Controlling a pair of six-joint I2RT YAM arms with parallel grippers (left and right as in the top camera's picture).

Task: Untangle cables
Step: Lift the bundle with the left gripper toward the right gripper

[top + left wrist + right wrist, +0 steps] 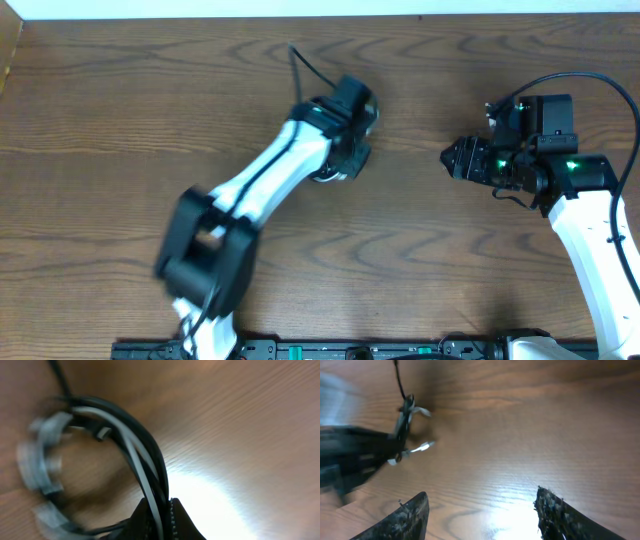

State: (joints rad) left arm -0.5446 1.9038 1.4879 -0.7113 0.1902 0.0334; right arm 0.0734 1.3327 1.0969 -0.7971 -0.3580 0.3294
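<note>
The cables (127, 440) are a coil of thin black and white cords with pale blurred plug ends at the left of the left wrist view. My left gripper (164, 515) is shut on the coil's strands. In the overhead view the left gripper (345, 155) covers most of the coil, and the left arm's own black cord (305, 65) loops toward the back. In the right wrist view the coil (407, 430) hangs from the left gripper at upper left. My right gripper (480, 510) is open and empty, apart from the coil; in the overhead view it (450, 157) points left.
The wooden table (120, 120) carries nothing else that I can see. Thick black arm cords (580, 80) run by the right arm. The table's far edge (320, 17) lies at the back.
</note>
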